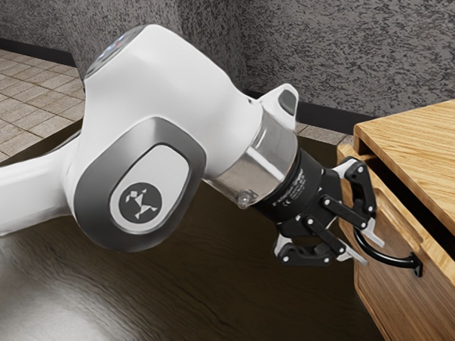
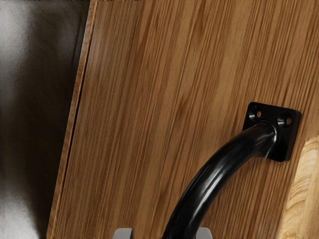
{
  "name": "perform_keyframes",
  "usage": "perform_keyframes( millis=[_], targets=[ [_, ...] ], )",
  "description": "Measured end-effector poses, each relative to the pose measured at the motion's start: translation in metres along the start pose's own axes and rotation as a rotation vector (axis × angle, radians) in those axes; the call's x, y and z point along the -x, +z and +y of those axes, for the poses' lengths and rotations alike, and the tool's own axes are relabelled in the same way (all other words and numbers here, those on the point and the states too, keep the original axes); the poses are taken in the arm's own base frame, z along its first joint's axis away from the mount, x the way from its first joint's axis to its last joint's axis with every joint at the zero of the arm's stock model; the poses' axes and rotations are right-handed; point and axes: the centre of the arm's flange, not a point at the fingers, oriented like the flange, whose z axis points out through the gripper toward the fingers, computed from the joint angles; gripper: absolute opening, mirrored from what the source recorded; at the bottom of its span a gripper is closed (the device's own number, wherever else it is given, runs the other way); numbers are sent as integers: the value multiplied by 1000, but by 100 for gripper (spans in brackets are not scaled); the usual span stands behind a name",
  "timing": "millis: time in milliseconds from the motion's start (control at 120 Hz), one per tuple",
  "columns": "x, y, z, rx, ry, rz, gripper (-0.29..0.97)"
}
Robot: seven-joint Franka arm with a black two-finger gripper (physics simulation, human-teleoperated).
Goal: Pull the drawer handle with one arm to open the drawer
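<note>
A wooden drawer [image 1: 391, 223] stands slightly out of the cabinet [image 1: 433, 142] at the exterior view's right. Its black curved handle [image 1: 393, 259] is screwed to the drawer front. My black gripper [image 1: 365, 246] reaches the near end of the handle, one finger above it and one below, and it is open. In the wrist view the handle [image 2: 219, 169] arcs from its mounting plate [image 2: 273, 130] down between my two grey fingertips [image 2: 123, 233]. One tip sits against the bar; a gap shows at the other.
The cabinet's top overhangs the drawer. A dark tabletop [image 1: 207, 290] stretches under my arm, with a tiled floor [image 1: 27, 94] and a rough grey wall [image 1: 331, 47] behind. My large white arm link [image 1: 160, 160] hides the middle of the exterior view.
</note>
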Motion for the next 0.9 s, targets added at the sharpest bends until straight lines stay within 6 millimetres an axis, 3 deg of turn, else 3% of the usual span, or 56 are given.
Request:
perform_keyframes(
  millis=[900],
  targets=[
    [7, -27, -27, -23, -5, 52, 0]
  ],
)
